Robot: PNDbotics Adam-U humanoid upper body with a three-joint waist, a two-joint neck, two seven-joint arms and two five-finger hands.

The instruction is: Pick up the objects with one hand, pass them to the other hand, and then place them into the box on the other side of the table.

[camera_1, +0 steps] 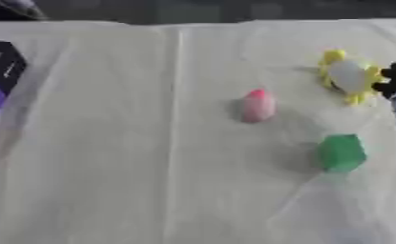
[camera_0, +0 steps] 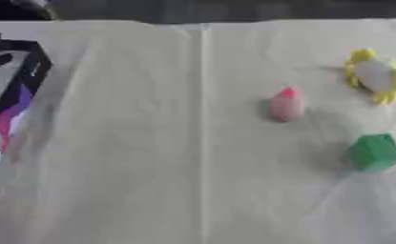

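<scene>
The right hand [camera_1: 395, 80] hangs still above the table, not yet at the yellow-and-white toy [camera_1: 348, 76] (finger state unclear); the pink piece [camera_1: 257, 106] and green block [camera_1: 342, 152] lie mid-table, all 3 yet to reach the box [camera_0: 17, 86] at left.

A pale cream cloth [camera_0: 151, 157] covers the counter, creased with a straight fold line running from the far edge toward the near edge, left of centre. Beyond the far edge lies a dark, blurred background strip [camera_0: 234, 9].
</scene>
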